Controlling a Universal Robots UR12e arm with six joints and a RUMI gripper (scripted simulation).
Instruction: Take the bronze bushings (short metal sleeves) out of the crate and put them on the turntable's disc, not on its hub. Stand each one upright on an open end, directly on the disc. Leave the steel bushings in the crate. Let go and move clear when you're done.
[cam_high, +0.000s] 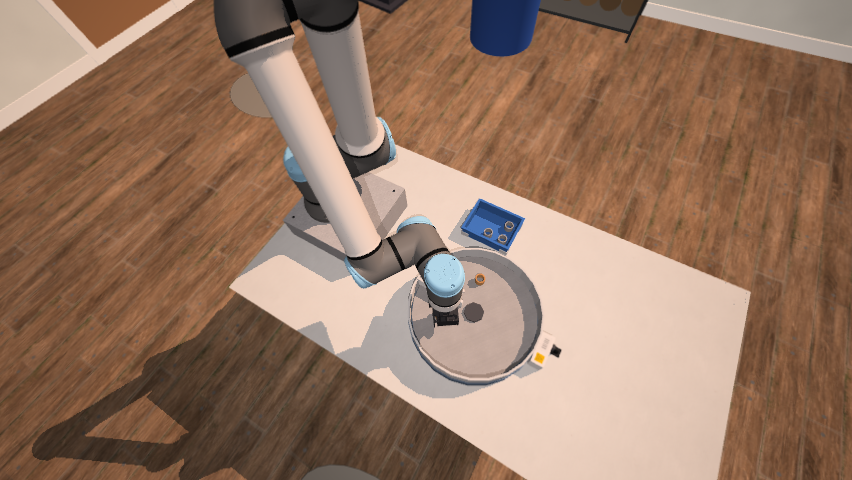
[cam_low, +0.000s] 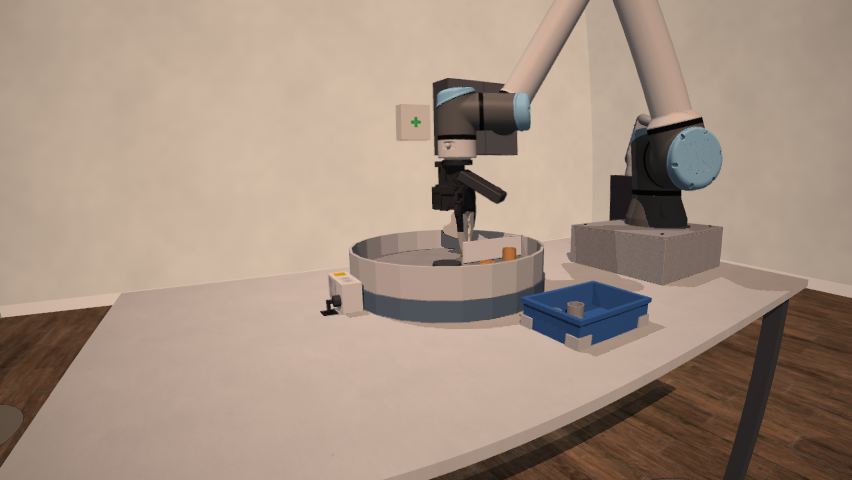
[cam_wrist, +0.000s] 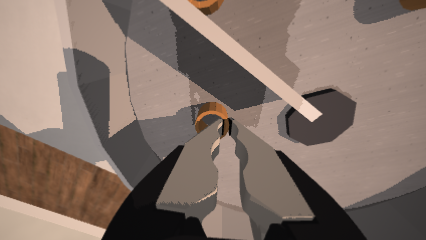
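Observation:
My gripper (cam_wrist: 225, 119) (cam_low: 463, 251) is low over the turntable's disc (cam_high: 491, 342) (cam_wrist: 330, 172), shut on the wall of a bronze bushing (cam_wrist: 212, 108). The bushing's open end faces up; whether it touches the disc is not clear. Two more bronze bushings are on the disc: one (cam_low: 509, 253) stands upright behind the rim, and another (cam_low: 486, 262) shows only its top. One bronze bushing (cam_high: 477, 276) shows in the top view; the arm hides the others. The dark hub (cam_high: 473, 312) (cam_wrist: 322, 120) is beside the gripper. Several steel bushings, such as this one (cam_high: 509, 225) (cam_low: 575, 308), are in the blue crate (cam_high: 471, 224) (cam_low: 617, 321).
A high rim (cam_high: 540, 310) (cam_low: 417, 283) surrounds the disc. A pale upright plate (cam_low: 485, 249) (cam_wrist: 250, 62) reaches across part of the disc, close to the gripper. A control box (cam_high: 541, 350) (cam_low: 348, 293) sits outside the rim, opposite the robot's base.

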